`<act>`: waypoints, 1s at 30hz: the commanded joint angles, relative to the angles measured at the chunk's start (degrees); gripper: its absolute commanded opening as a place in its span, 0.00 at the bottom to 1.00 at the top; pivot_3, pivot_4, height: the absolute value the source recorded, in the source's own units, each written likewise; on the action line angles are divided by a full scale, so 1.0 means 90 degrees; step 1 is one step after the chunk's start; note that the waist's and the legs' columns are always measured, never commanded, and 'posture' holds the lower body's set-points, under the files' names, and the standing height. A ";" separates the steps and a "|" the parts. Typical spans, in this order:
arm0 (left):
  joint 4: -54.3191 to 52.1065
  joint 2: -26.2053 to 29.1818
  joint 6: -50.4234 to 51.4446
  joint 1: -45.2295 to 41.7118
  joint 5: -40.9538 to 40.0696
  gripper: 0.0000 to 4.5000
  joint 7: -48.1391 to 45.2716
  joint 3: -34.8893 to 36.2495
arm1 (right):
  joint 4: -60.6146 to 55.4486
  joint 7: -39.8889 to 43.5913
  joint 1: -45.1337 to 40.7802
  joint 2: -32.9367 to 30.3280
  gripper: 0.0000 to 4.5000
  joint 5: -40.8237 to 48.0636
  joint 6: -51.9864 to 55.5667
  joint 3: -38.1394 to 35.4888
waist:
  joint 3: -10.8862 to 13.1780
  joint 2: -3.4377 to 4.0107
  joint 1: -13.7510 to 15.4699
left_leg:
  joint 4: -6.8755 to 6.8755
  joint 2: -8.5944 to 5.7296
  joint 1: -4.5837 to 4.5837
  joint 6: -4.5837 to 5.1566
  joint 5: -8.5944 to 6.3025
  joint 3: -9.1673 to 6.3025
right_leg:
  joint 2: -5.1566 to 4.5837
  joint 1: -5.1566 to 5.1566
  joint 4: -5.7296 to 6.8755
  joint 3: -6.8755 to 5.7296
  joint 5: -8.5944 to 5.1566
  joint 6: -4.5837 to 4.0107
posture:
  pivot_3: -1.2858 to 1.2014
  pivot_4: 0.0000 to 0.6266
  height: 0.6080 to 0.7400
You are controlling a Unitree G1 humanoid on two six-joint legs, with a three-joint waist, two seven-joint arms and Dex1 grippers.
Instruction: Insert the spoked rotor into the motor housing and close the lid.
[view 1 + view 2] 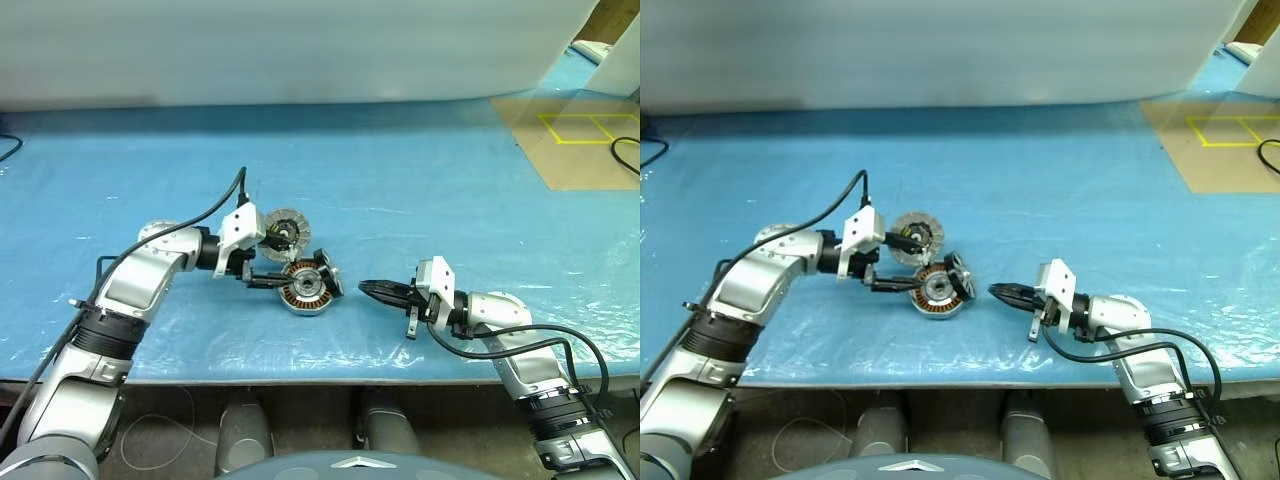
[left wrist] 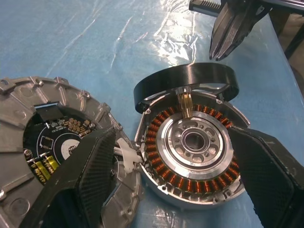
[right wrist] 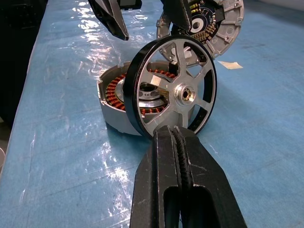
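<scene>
Against the motor housing [image 3: 114, 102] leans the spoked rotor [image 3: 173, 92], left claw [image 2: 166, 166] agape, right claw [image 3: 183, 156] closed, empty.

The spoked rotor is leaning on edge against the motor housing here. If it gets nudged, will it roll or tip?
Probably either. The spoked rotor stands nearly on its round rim, propped against the motor housing, so a sideways nudge could roll it along the blue sheet. A push on its face would likely drop it flat. It looks like rigid metal, so it should not flex.
</scene>
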 commanded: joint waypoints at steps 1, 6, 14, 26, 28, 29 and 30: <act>-0.0125 -0.0077 0.0057 -0.0214 -0.0196 0.89 0.0077 0.0216 | -0.0085 -0.0035 -0.0097 -0.0005 0.00 0.0019 -0.0065 -0.0109 | 0.0000 0.0000 0.0000 | 0.0000 0.0000 0.0000 0.0000 0.0000 0.0000 | 0.0000 0.0000 0.0000 0.0000 0.0000 0.0000 | 0.52 0.24 1.00; -0.0109 -0.0219 0.0218 -0.0457 -0.0355 0.89 0.0090 0.0235 | -0.0070 -0.0064 -0.0117 -0.0007 0.00 0.0005 -0.0046 -0.0103 | 0.0000 0.0000 0.0000 | 0.0000 0.0000 0.0000 0.0000 0.0000 0.0000 | 0.0000 0.0000 0.0000 0.0000 0.0000 0.0000 | 0.52 0.24 1.00; 0.0636 -0.0569 0.0063 -0.1358 -0.0368 0.89 -0.0175 0.0099 | -0.0099 -0.0123 -0.0124 -0.0022 0.00 -0.0028 0.0022 -0.0093 | 0.0000 0.0000 0.0004 | 0.0000 -0.0002 -0.0001 -0.0001 0.0001 0.0000 | -0.0001 0.0000 0.0000 0.0001 0.0000 0.0000 | 0.52 0.24 1.00; 0.2439 -0.1170 -0.1027 -0.2526 0.0096 0.30 -0.0730 -0.0073 | -0.0286 -0.0471 -0.0133 0.0065 0.00 -0.0215 0.0123 -0.0039 | 0.0000 0.0000 0.0013 | 0.0000 -0.0006 -0.0005 -0.0001 0.0002 0.0000 | -0.0001 0.0001 -0.0001 0.0002 0.0000 0.0000 | 0.52 0.24 1.00; 0.2548 -0.1222 -0.1095 -0.2540 0.0111 0.15 -0.0682 -0.0011 | -0.0325 -0.0536 -0.0203 0.0085 0.00 -0.0173 0.0217 -0.0074 | 0.0000 0.0000 0.0009 | 0.0000 -0.0006 -0.0008 -0.0001 0.0002 0.0000 | 0.0000 0.0002 -0.0001 0.0003 0.0001 0.0001 | 0.52 0.24 1.00; 0.2557 -0.1221 -0.1119 -0.2521 0.0113 0.07 -0.0681 0.0008 | -0.0356 -0.0560 -0.0216 0.0093 0.00 -0.0167 0.0252 -0.0073 | 0.0000 0.0000 0.0008 | 0.0000 -0.0006 -0.0009 -0.0001 0.0002 0.0000 | 0.0000 0.0002 -0.0001 0.0003 0.0001 0.0001 | 0.52 0.24 1.00; 0.2527 -0.1196 -0.1135 -0.2474 0.0145 0.01 -0.0711 -0.0025 | -0.0383 -0.0570 -0.0239 0.0095 0.00 -0.0162 0.0286 -0.0067 | 0.0000 0.0000 0.0009 | 0.0001 -0.0006 -0.0009 -0.0001 0.0002 0.0000 | 0.0000 0.0001 -0.0001 0.0003 0.0001 0.0001 | 0.52 0.24 1.00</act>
